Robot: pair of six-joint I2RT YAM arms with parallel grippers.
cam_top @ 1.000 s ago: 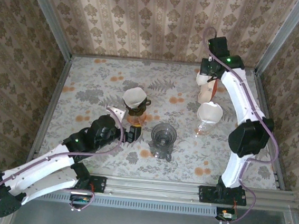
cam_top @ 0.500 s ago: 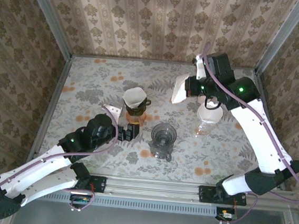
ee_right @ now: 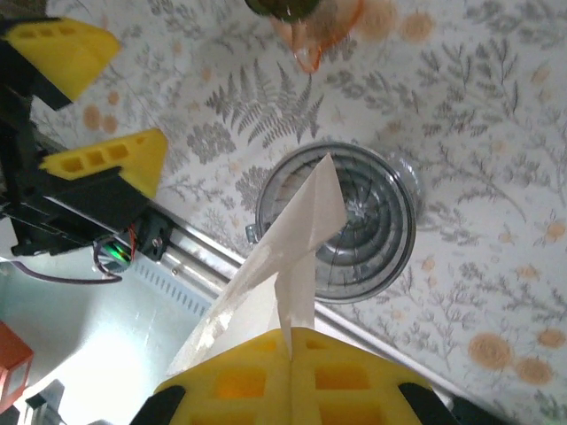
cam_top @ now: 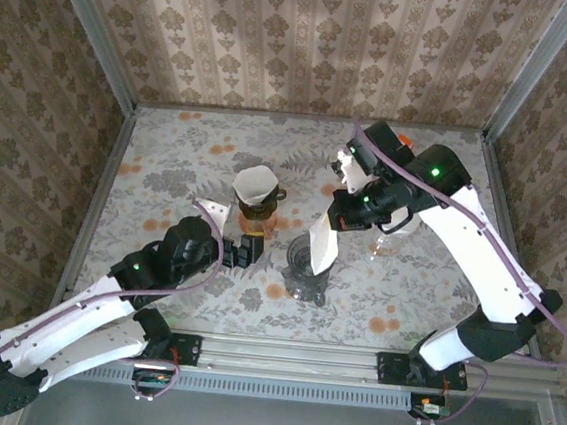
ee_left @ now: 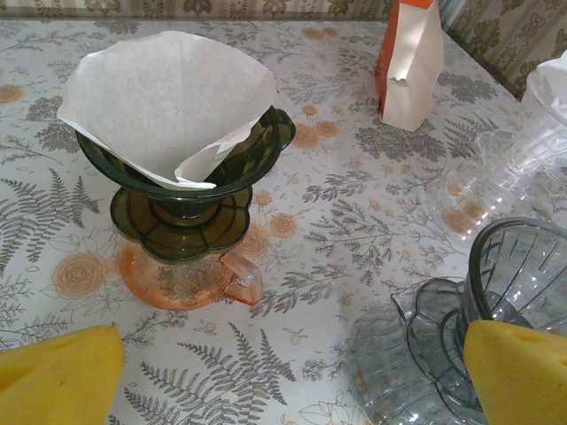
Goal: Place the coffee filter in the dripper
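Floral table (cam_top: 169, 151) under dripper (cam_top: 299, 264) and filter (cam_top: 323, 244), damask walls (cam_top: 280, 41)

So the right gripper (cam_top: 341, 216) swings in from the back corner at 1 o'clock toward the middle of the table. It brings the paper filter (cam_top: 321, 244) along, and the filter's tip now hangs right over the clear dripper (cam_top: 301, 267).
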